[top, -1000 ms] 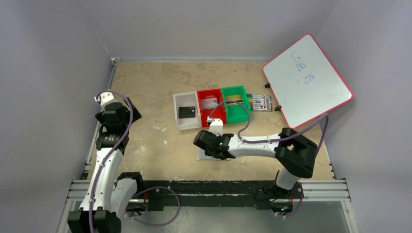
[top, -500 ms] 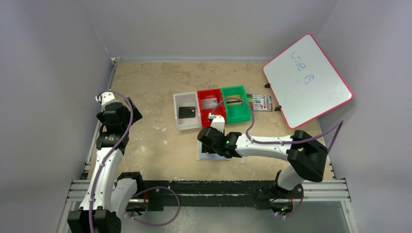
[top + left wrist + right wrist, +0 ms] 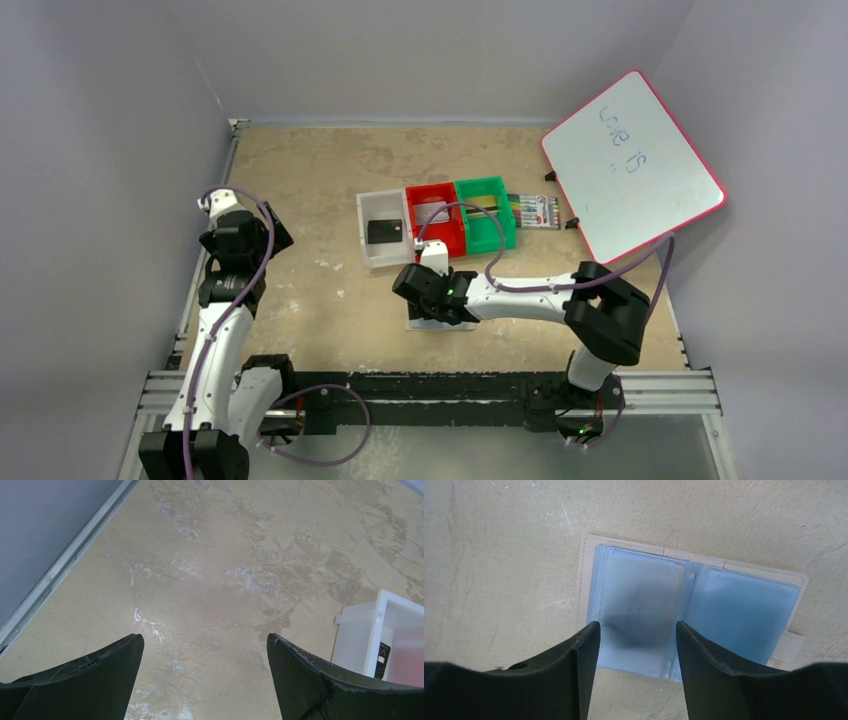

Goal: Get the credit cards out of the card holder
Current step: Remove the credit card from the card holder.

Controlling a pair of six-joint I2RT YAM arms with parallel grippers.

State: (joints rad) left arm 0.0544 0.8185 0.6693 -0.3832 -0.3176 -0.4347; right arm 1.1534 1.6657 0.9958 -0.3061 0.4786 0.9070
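The card holder [image 3: 694,605] lies open and flat on the table [image 3: 499,555]. In the top view it is near the middle, a little in front of a row of bins. It is a thin rectangle of tan material with a stitched edge, and a small tab [image 3: 785,647] sticks out at one short side. Inside we see two light-blue pockets [image 3: 744,610] of soft, half-clear plastic. One of them shows a dark blurred patch behind the plastic, and we cannot tell what it is.

The right end effector [image 3: 636,628] hangs just above this pocket. Its two dark fingers [image 3: 579,670] are moderately apart, with nothing gripped between them. Whether they touch the plastic, we cannot tell.

The left end effector [image 3: 203,640] is well apart at the left side, spread wide and holding nothing, over the mottled beige surface. A white plastic bin [image 3: 385,258] contains a flat black card [image 3: 384,231].
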